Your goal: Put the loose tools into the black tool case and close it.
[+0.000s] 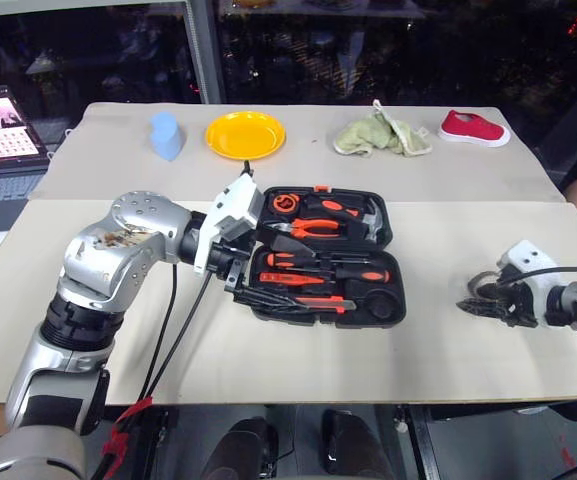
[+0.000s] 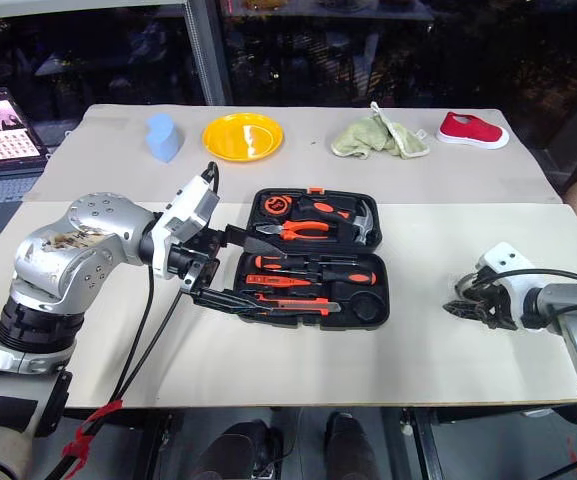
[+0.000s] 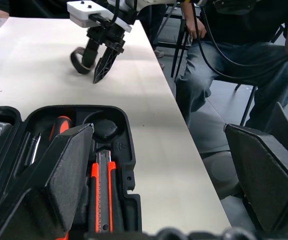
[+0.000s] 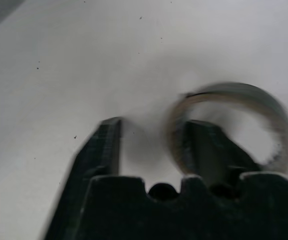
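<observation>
The small dark tape roll [image 4: 233, 120] is lying on the bare worktop [image 1: 298, 365] well to the right of the black tool case [image 1: 323, 255], the one loose tool outside it. The right pincer [image 4: 153, 145] is bearing down on the roll with one finger [image 4: 203, 145] through the ring's hole and the other outside the band, apparently so the wall can be pinched. The jaws are standing partly open; whether they are gripping it yet I cannot tell.

The case is lying open near the worktop's middle, lid half on the far side. Its near half is already carrying the screwdrivers [image 1: 313, 260] and the utility knife [image 3: 100, 195] in their shaped recesses, while a round recess [image 3: 105, 130] at its right end is sitting empty, likely meant for the roll. Pliers [image 1: 318, 228] are sitting in the lid half.

The left pincer [image 2: 218, 280] is hovering at the case's left edge, spread wide and holding nothing, probably waiting to steady the case or swing the lid.
</observation>
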### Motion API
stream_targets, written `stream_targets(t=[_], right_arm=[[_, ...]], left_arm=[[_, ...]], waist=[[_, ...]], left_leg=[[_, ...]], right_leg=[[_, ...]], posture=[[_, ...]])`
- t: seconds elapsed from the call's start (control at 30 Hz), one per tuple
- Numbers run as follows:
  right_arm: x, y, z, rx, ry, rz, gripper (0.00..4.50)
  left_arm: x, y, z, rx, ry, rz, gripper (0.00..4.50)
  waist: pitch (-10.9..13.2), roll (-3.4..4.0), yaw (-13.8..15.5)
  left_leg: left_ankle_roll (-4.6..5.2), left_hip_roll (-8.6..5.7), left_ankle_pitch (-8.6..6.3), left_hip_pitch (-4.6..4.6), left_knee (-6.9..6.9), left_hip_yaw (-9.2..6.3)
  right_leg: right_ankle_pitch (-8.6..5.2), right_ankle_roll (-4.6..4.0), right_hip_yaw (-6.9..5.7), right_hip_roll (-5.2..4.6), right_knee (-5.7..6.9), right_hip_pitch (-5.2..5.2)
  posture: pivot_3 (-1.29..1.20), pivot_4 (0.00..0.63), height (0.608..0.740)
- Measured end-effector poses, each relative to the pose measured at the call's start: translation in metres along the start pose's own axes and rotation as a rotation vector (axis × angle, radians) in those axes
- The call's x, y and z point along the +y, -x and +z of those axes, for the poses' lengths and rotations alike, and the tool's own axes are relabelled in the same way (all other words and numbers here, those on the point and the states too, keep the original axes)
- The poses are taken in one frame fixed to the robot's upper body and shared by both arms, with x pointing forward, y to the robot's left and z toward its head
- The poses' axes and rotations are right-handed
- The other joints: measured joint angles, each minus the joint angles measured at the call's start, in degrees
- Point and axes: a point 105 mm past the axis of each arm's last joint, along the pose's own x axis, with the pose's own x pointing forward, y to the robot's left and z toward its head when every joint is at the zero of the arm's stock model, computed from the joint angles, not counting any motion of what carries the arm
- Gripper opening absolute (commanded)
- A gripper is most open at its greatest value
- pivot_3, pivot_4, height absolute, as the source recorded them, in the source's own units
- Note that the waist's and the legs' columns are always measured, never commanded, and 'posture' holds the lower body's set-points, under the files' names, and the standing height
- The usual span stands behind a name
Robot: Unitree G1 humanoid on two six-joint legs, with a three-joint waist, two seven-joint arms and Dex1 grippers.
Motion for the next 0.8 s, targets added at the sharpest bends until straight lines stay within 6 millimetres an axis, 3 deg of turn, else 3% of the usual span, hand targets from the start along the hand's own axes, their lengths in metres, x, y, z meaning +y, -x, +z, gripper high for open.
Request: stream_targets(t=[0.1, 0.23, 0.4, 0.53, 0.67, 0.8], right_arm=[[-0.002, 0.005, 0.002, -0.027, -0.004, -0.018, 0.06], [0.007, 0.01, 0.009, -0.06, -0.005, 0.029, 0.02], [0.053, 0.026, 0.057, -0.195, -0.014, 0.253, 0.02], [0.105, 0.036, 0.098, -0.251, 0.151, 0.435, 0.02], [0.136, 0.023, 0.096, -0.17, 0.273, 0.521, 0.02], [0.153, 0.009, 0.078, -0.053, 0.399, 0.571, 0.02]], left_arm=[[0.0, 0.0, 0.0, -0.001, -0.002, -0.003, 4.5], [0.002, 0.0, -0.001, 0.0, 0.002, -0.005, 4.5], [0.004, -0.001, -0.005, 0.012, -0.004, -0.015, 4.5], [0.006, -0.002, -0.005, 0.017, -0.012, -0.02, 4.5], [0.006, -0.001, -0.006, 0.024, -0.019, -0.02, 4.5], [0.006, -0.001, -0.006, 0.028, -0.021, -0.02, 4.5]], waist=[[0.0, 0.0, 0.05], [0.0, 0.01, 0.02], [0.0, 0.01, -0.28], [0.0, 0.01, -0.05], [0.01, -0.01, 0.18], [0.01, -0.01, 0.23]], left_leg=[[0.0, 0.0, 0.0, 0.01, -0.01, -0.02], [0.0, 0.0, 0.0, 0.01, -0.01, 0.0], [0.01, 0.07, -0.01, 0.02, -0.02, -0.01], [0.02, 0.09, -0.02, 0.02, 0.0, -0.06], [0.09, 0.03, -0.06, -0.02, 0.07, -0.05], [0.09, 0.0, -0.06, -0.08, 0.07, -0.04]], right_leg=[[0.0, 0.0, -0.01, 0.01, 0.01, 0.0], [0.0, 0.0, 0.0, 0.02, 0.01, -0.01], [0.02, -0.04, 0.05, 0.03, 0.0, -0.02], [0.03, -0.06, 0.01, 0.02, -0.02, 0.0], [0.04, -0.03, -0.08, -0.02, -0.03, -0.02], [0.05, -0.01, -0.17, -0.02, -0.05, -0.07]], posture=[[0.0, 0.15, 0.74], [0.0, 0.15, 0.74], [0.0, 0.15, 0.74], [0.0, 0.15, 0.74], [0.0, 0.15, 0.74], [0.0, 0.15, 0.74]])
